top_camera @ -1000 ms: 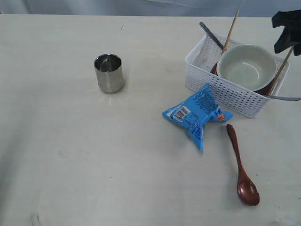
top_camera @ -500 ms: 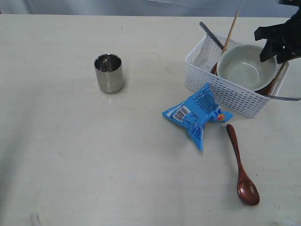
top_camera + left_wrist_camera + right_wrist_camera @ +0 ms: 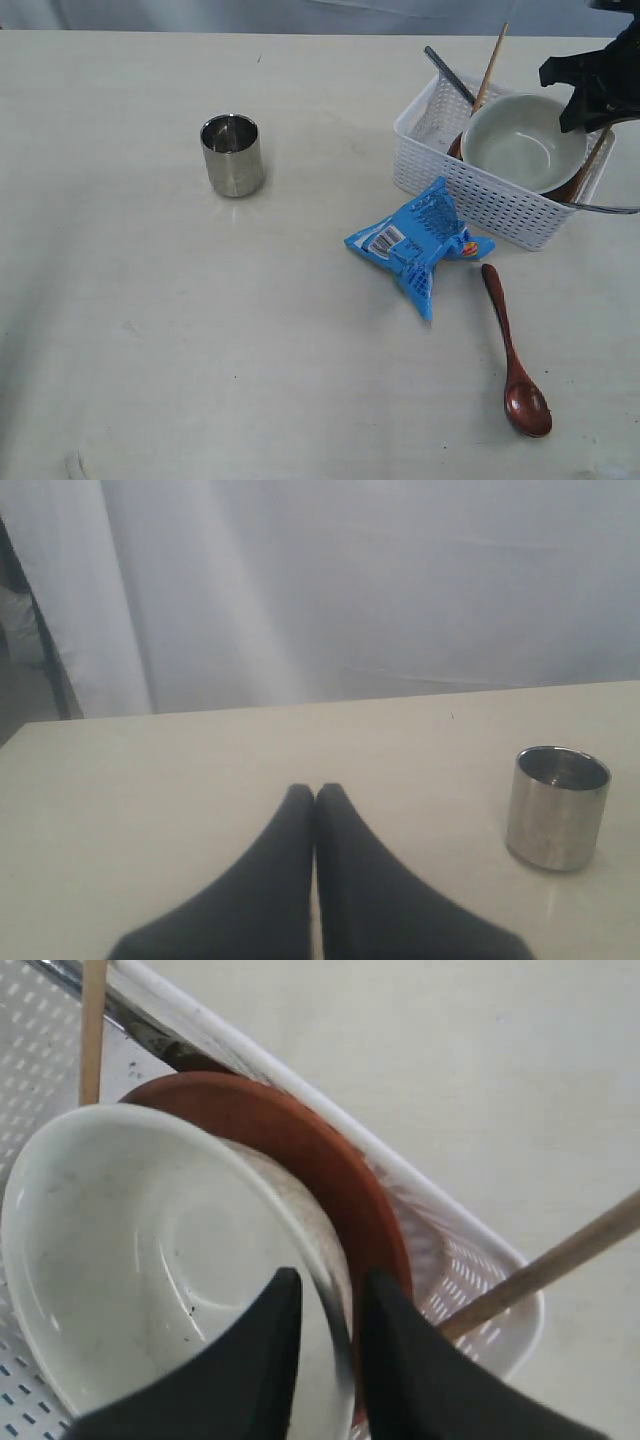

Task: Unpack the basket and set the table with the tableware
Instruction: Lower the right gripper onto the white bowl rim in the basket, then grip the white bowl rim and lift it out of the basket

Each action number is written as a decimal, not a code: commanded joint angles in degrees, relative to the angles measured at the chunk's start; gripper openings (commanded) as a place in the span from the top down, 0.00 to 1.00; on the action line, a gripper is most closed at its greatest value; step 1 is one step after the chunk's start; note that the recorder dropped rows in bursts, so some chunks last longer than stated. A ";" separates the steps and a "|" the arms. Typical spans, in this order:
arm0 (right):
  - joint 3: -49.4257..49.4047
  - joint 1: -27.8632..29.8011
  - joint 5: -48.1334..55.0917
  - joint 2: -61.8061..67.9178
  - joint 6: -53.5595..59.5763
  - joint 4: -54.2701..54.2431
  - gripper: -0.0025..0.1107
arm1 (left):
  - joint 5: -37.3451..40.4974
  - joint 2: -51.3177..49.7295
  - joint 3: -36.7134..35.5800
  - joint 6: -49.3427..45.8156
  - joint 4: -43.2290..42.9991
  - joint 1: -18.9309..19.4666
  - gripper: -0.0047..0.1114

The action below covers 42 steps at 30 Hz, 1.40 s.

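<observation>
The white basket [image 3: 480,200] stands at the table's [image 3: 150,330] far right and holds the off-white bowl [image 3: 520,140], which leans on the brown plate [image 3: 300,1150]. Two chopsticks [image 3: 492,65] [image 3: 598,150], a dark utensil handle [image 3: 445,72] and a metal utensil [image 3: 610,209] stick out of it. My right gripper [image 3: 330,1280] is mostly shut, one finger inside the bowl [image 3: 150,1240] and one outside its rim. The wooden spoon [image 3: 512,350] lies in front of the basket. The steel cup [image 3: 232,155] stands to the left. My left gripper [image 3: 315,790] is shut and empty, well away from the cup [image 3: 556,807].
A crumpled blue snack packet [image 3: 415,240] lies against the basket's front wall, between the basket and the spoon. The basket's rolled rim [image 3: 300,1090] runs just behind the plate. A pale curtain [image 3: 350,580] hangs behind the table's far edge.
My right gripper came down and leftwards from the upper right corner to the bowl's right rim; over the last half second it barely moved. Nothing else has shifted.
</observation>
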<state>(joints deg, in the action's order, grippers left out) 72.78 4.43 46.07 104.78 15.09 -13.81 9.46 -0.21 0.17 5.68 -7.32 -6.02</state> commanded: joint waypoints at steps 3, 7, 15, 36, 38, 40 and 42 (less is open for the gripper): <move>0.37 -0.03 -0.43 0.10 0.58 0.21 0.78 | 0.02 0.21 -0.17 0.41 0.03 0.18 0.96; 0.37 -0.03 -0.43 0.10 0.58 0.21 0.78 | 0.02 0.21 -0.17 0.41 0.03 0.18 0.96; 0.37 -0.03 -0.43 0.10 0.58 0.21 0.98 | 0.02 0.21 -0.17 0.41 0.03 0.18 0.96; 0.48 -0.03 0.31 -2.01 0.69 0.21 0.98 | 0.02 0.21 -0.17 0.41 0.03 0.18 0.96; 0.48 -0.03 0.53 -2.39 0.69 0.21 0.98 | 0.02 0.21 -0.17 0.41 0.03 0.18 0.96; 0.48 -0.03 0.53 -2.77 0.59 0.21 0.98 | 0.02 0.21 -0.17 0.41 0.03 0.18 0.96; 0.48 -0.03 0.53 -3.27 0.59 0.21 0.98 | 0.02 0.21 -0.17 0.41 0.03 0.18 0.96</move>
<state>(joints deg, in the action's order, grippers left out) 72.87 4.33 46.67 102.63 15.29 -14.07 9.46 -0.21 0.17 5.68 -7.32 -6.02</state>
